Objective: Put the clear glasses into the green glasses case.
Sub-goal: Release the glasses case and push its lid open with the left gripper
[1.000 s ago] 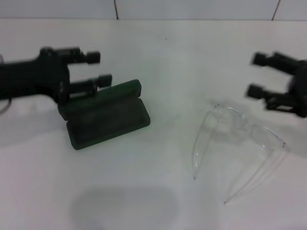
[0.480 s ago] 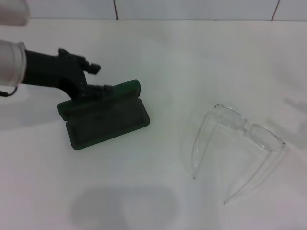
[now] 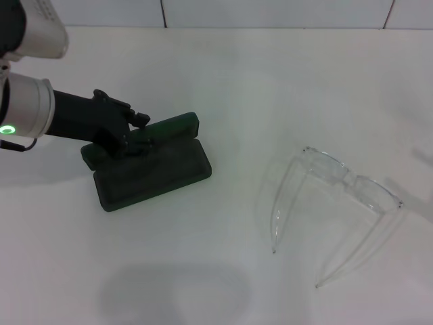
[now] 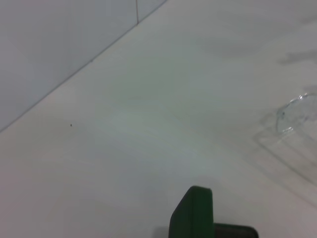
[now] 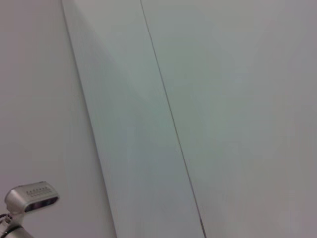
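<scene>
White table (image 3: 223, 81) throughout; my left gripper (image 3: 139, 132) sits at the green glasses case (image 3: 159, 172), finger state unclear; clear glasses (image 3: 338, 203), right, look light, slippery; I'd grip the bridge.

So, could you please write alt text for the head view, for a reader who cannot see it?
The left pincer reaches onto the green case, which lies on a white table with its lid wide open. The clear glasses lie apart from it to the right, temples unfolded and pointing toward the camera. The right pincer is not in view.
</scene>
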